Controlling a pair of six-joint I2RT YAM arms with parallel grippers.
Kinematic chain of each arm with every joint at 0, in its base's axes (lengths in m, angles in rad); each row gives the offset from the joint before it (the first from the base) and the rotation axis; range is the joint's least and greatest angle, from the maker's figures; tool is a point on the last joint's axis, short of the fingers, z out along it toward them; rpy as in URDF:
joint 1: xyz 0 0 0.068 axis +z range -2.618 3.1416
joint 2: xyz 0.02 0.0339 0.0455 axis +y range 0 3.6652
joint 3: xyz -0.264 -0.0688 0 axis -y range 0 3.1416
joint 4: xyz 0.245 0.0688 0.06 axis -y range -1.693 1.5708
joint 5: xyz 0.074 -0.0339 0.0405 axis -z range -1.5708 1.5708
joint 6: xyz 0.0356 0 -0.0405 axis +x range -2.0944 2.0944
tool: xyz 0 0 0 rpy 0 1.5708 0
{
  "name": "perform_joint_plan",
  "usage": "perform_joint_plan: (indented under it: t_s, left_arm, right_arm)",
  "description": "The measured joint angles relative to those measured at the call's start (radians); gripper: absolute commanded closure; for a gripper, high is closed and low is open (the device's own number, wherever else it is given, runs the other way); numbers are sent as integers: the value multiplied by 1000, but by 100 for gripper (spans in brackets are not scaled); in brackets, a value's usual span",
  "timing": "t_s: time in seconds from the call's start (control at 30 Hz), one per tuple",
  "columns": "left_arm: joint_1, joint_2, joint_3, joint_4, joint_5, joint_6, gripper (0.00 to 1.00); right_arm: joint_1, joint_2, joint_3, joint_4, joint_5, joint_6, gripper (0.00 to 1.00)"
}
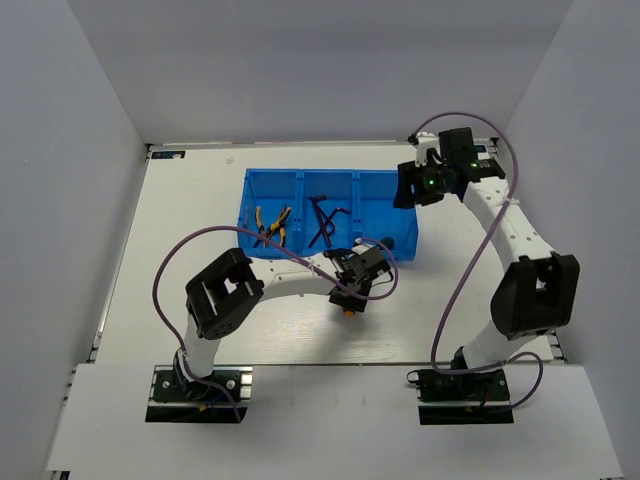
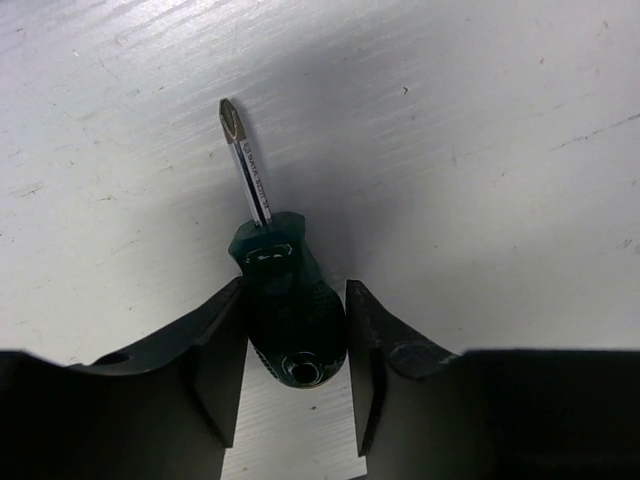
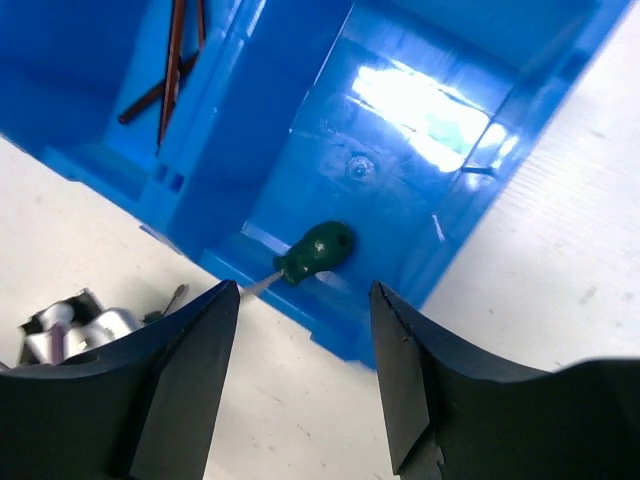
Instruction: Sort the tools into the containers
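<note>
From above, the blue bin (image 1: 330, 176) sits upper centre on the desk (image 1: 190, 210) holding the pliers (image 1: 272, 226) and hex keys (image 1: 325, 222); in the left wrist view the left tool (image 2: 297, 300) flanks the screwdriver (image 2: 285, 300) lying at lower centre, though whether it truly pinches cannot be told; in the right wrist view the right tool (image 3: 305, 300) hangs spread over the green-tipped tool (image 3: 315, 250) at centre in the bin.

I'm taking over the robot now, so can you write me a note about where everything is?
Left gripper: jaws either side of the screwdriver lying on the table; grip unclear.
Right gripper: open, empty, over the blue bin.
Done: pliers in left compartment, hex keys in middle, small green tool in right.
Left: screwdriver into the bin.
</note>
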Motion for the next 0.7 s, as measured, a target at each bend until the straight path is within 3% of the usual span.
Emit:
perform_joint_plan:
  t_s: [0.17, 0.23, 0.3, 0.37, 0.5, 0.67, 0.7]
  left_arm:
    - [0, 7, 8, 0, -2, 5, 86]
    - [0, 7, 12, -1, -2, 10, 91]
    - [0, 8, 22, -5, -1, 15, 95]
    - [0, 8, 58, -30, -2, 27, 95]
    - [4, 8, 228, -56, -11, 65, 96]
    - [19, 42, 525, -97, -65, 127, 96]
    - [23, 71, 605, -111, -82, 139, 95]
  right_arm:
    - [-37, -135, -34, 10, 17, 21, 39]
    - [-63, -189, -77, 11, 25, 23, 35]
    - [-92, -225, -121, 6, 47, 22, 22]
    - [-120, -246, -165, 1, 95, 18, 24]
    - [-189, -283, -294, 2, 175, 8, 100]
    - [-279, -313, -439, -5, 219, 4, 99]
    - [-289, -319, -457, -5, 219, 3, 93]
